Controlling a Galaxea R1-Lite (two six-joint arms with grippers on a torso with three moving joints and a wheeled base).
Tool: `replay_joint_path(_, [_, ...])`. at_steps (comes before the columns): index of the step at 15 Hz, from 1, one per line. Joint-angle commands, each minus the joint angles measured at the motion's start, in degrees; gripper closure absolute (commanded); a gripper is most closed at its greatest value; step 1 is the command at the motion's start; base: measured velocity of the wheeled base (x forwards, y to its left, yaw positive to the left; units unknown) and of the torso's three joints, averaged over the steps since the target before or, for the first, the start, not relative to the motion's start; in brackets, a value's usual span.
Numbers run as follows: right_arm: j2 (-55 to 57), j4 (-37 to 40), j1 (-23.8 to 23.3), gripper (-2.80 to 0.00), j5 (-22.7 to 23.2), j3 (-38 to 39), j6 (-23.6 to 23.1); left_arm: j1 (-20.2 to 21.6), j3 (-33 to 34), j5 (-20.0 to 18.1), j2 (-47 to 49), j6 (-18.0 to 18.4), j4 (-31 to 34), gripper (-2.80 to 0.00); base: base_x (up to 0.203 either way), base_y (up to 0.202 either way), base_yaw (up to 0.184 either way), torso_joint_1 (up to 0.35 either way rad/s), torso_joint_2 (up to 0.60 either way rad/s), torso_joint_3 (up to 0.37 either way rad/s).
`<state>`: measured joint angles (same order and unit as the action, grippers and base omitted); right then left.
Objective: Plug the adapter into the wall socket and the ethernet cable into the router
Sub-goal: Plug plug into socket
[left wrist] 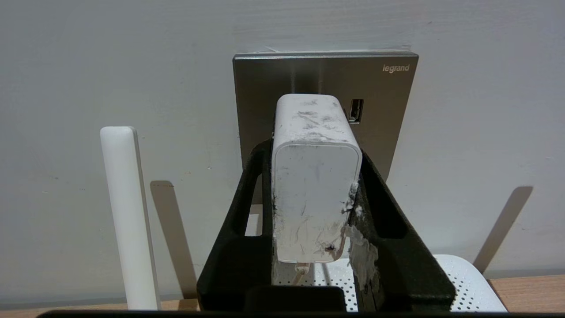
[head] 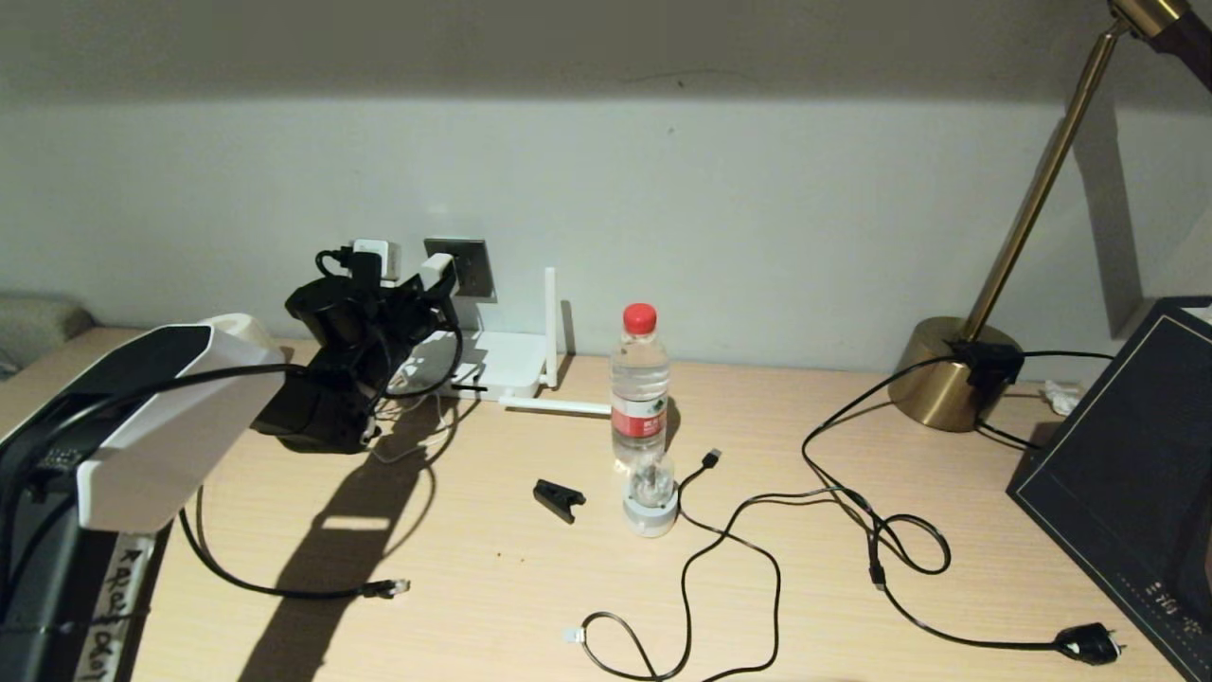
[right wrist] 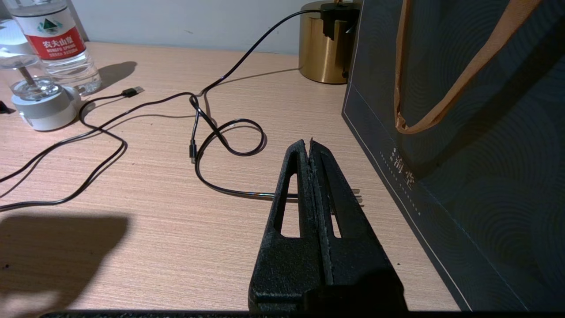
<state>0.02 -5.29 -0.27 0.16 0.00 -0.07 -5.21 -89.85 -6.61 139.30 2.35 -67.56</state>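
Small white cube-shaped adapter, scuffed and smeared grey, clamped by its two flat sides between the black fingers of the left gripper, dark prong end up against the square dark grey metallic wall socket. Probably light, rigid and hard-shelled, with smooth plastic sides likely to slip or twist under a push; best held low on the side faces, as here. Prongs and pin holes hidden behind the adapter body, so seating impossible to judge. Thin white cord cut off below. Flat white router just under the socket, ports not readable. Black ethernet cable loose on the pale wooden desk. Right gripper parked low by a dark paper bag, fingers pressed together, empty.
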Motion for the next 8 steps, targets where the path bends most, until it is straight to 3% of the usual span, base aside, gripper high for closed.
replay_joint_path(1, [0.06, -0.07, 0.0, 0.0, 0.02, 2.02, -0.02, -0.16, 0.79, -0.07, -1.05, 0.03, -0.46, 0.0, 0.0, 0.0, 0.0, 0.0, 0.0, 0.0])
replay_joint_path(8, [0.06, -0.07, 0.0, 0.0, 0.02, 2.02, -0.02, -1.43, 1.47, 0.76, -1.13, 0.12, -0.69, 0.0, 0.0, 0.0, 0.0, 0.0, 0.0, 0.0])
